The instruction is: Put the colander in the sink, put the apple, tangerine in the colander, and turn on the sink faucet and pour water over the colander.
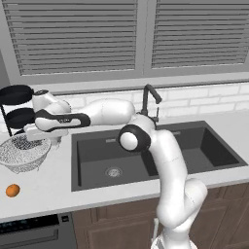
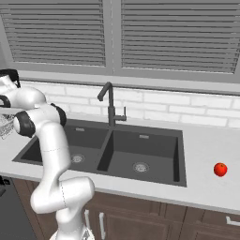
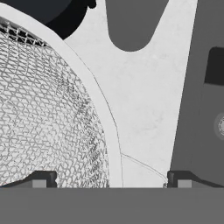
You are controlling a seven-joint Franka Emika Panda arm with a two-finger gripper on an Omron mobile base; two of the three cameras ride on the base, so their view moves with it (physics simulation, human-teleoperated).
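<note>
Nearest the base, dark wood cabinet fronts (image 1: 112, 221) are running below the pale speckled countertop (image 1: 58, 187), and a dark appliance top (image 1: 34, 228) is sitting at the lower left of the left base view. The tangerine (image 1: 12, 190) is lying on the counter's front strip, left of the sink and well apart from it. The apple (image 2: 220, 169) is resting on the counter right of the sink, near the front edge, with open counter around it. The sink (image 1: 160, 155) is occupying the middle of the counter, its two dark basins each showing a round metal drain (image 1: 113, 171). The colander (image 1: 24, 151) is standing on the counter just left of the sink's left edge, behind the tangerine. The gripper (image 3: 109, 181) is hovering at the colander's right rim; in the hand view the two fingertips (image 3: 41, 180) are standing spread wide, one over the mesh inside the bowl and the other over bare counter outside the rim, so the rim is passing between them; contact with the rim cannot be told. The arm is reaching from the base leftward across the sink's left basin. Farther back, the sink faucet (image 1: 148, 102) is rising behind the divider, its bent spout pointing over the basins. A black tiered rack (image 1: 17, 107) is standing behind the colander. White brick tile (image 2: 187, 108) is lining the wall, under a window with closed grey slats (image 2: 173, 37).
</note>
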